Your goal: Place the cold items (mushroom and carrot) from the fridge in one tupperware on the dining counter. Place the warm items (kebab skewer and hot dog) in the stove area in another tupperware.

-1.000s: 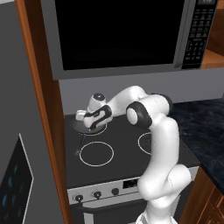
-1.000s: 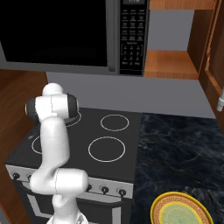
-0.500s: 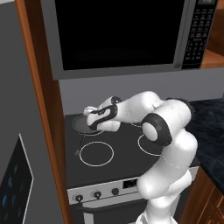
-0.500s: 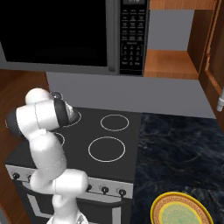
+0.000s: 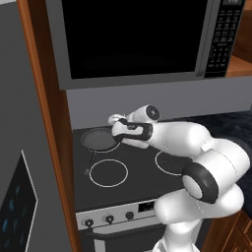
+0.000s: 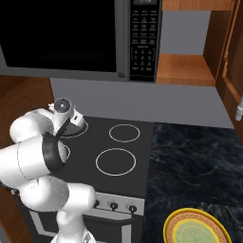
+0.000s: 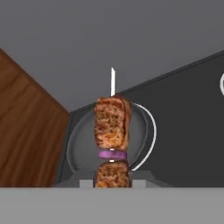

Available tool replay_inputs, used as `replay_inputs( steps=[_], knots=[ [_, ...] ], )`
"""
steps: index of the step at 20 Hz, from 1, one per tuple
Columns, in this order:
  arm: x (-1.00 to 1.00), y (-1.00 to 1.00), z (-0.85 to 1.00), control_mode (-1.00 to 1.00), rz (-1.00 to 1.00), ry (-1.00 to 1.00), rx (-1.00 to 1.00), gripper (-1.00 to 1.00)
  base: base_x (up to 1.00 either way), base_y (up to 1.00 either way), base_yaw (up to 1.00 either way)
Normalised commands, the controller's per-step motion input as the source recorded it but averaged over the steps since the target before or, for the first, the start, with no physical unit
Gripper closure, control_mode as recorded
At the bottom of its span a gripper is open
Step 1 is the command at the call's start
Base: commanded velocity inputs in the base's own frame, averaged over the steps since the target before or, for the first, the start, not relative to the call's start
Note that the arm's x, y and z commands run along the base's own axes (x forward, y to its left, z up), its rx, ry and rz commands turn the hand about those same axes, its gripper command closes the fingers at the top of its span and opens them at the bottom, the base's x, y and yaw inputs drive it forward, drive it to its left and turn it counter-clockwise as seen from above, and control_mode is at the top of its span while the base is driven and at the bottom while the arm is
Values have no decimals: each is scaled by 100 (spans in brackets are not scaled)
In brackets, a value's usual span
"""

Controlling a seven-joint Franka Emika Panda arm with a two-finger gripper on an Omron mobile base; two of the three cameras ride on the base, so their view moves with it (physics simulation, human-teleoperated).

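Note:
The kebab skewer has browned meat chunks and a purple onion slice on a thin white stick. It stands between my fingers and rises from the bottom of the hand view. My gripper is shut on it at the back left of the stove, over the right rim of a dark round pan. In the hand view that pan lies just behind the skewer. The hot dog, mushroom, carrot and tupperwares are out of view.
A black microwave hangs low over the stove. A wooden cabinet side stands close on the left. To the right, the black stone counter carries a round yellow plate. The pan's handle points forward.
The arm has folded, its elbow swinging right and toward the cameras. The hand has stayed over the pan and shifted slightly right.

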Motion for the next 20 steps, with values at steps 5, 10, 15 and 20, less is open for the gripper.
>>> replay_inputs(
  steps=[5, 10, 15, 20],
  knots=[
    [-52, -30, 94, -100, -2, 0, 0, 100, 0, 0, 0],
    [-51, -32, 79, -100, -10, 4, 0, 100, 0, 0, 0],
    [-66, -31, 48, -100, -15, 12, 0, 100, 0, 0, 0],
    [-75, -29, 40, -100, -13, 16, 0, 100, 0, 0, 0]
  ],
)
